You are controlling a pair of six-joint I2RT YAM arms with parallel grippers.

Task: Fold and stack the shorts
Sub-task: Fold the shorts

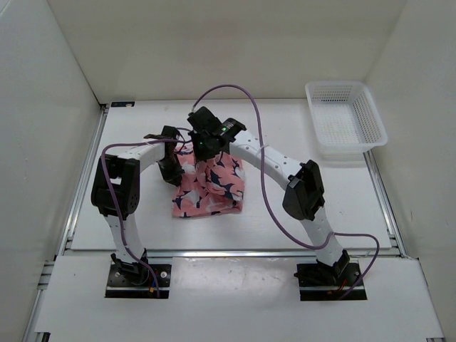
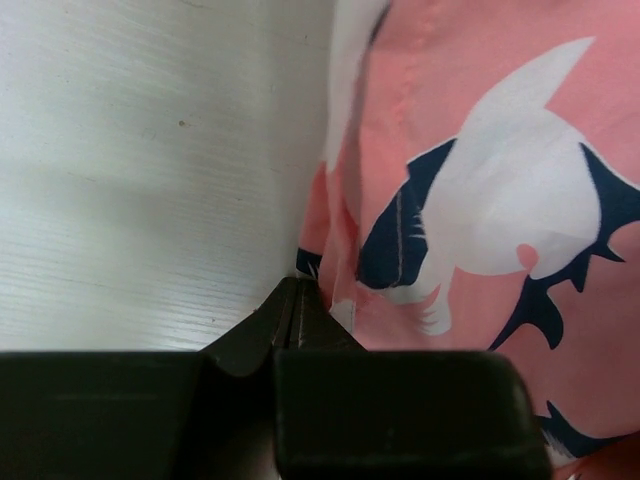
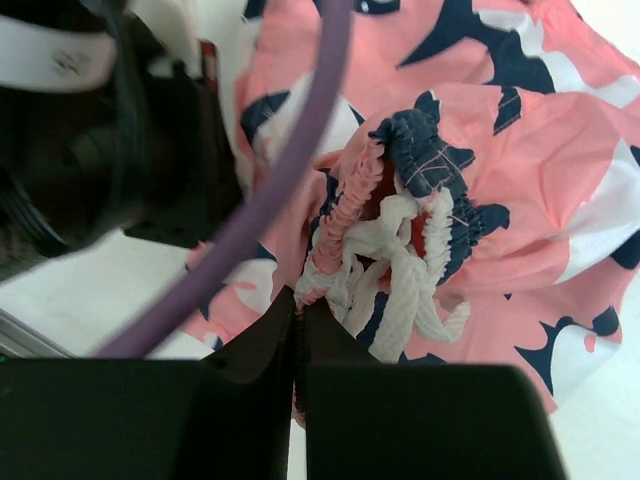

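Left gripper [image 2: 297, 298], fingers pressed together, pinches the shorts [image 1: 214, 189] at their 10 o'clock edge. The right gripper [image 3: 300, 305] nips the gathered waistband [image 3: 345, 205] at 12 o'clock, probably to spread the bunched cloth flat for folding.

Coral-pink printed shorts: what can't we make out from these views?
1. Top external: the black-and-white right arm covers the far edge of the coral-pink fabric shorts with navy-and-white print; tool tips unseen.
2. Left wrist: left tool is shut at the shorts' edge; the tool itself hides whether cloth is pinched.
3. Right wrist: a blurred purple cable crosses the shorts; right tool, shut on the bunched waistband, hides what lies beneath.
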